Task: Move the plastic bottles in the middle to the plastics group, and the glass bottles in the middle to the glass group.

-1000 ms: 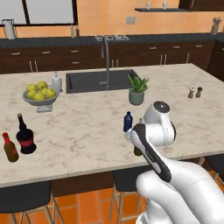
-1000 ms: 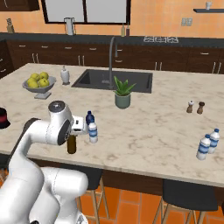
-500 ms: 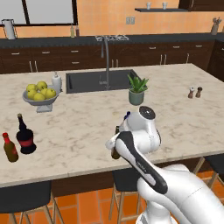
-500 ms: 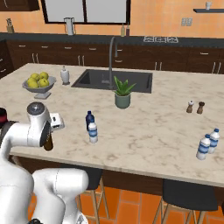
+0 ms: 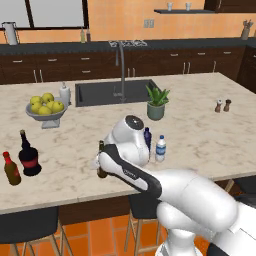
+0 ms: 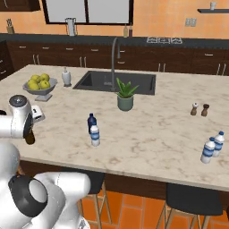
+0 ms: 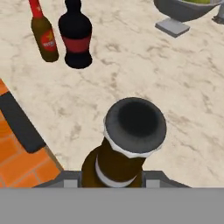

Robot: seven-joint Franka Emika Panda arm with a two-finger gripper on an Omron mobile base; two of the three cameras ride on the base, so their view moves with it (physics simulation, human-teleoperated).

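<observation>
The olive-brown glass bottle (image 7: 127, 144) is in the gripper (image 7: 111, 177), whose fingers are closed on it, above the counter (image 5: 75, 145) and well apart from the black bottle (image 5: 29, 156) and the red-capped bottle (image 5: 11, 168). The dark blue bottle (image 6: 91, 122) and the white bottle (image 6: 95, 135) wait in the middle, far from the plastics group (image 6: 213, 146).

The white arm bends low from the base and reaches out to the left, its forearm stretched over the near part of the tabletop (image 5: 75, 145). The tool (image 7: 117, 177) points downward, its fingers clamped around the olive-brown bottle (image 7: 127, 144), carried upright.
</observation>
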